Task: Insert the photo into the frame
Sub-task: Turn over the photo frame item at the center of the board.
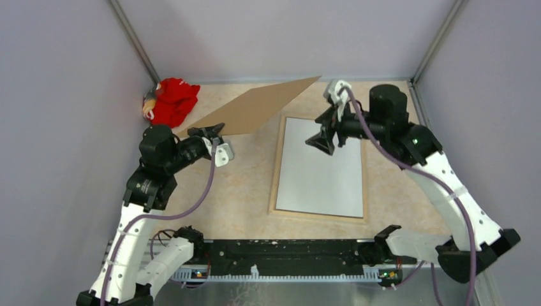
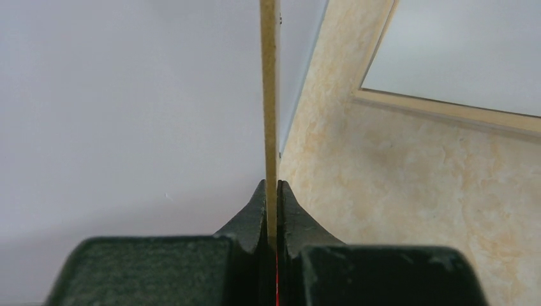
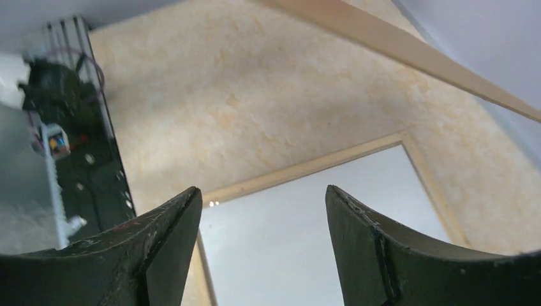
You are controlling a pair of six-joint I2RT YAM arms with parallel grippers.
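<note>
As it lies flat, the frame shows wood

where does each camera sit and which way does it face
Top external: above and behind the arms, looking down on the beige table; both arms, left hand and right hand show.
Left wrist: on the left arm, looking along its shut fingers, clamped on the thin brown backing board, edge-on.
Right wrist: on the right arm, looking down between its open fingers at the thin rectangular frame with light wood edges.
Shared: all three show the frame and the board.
</note>
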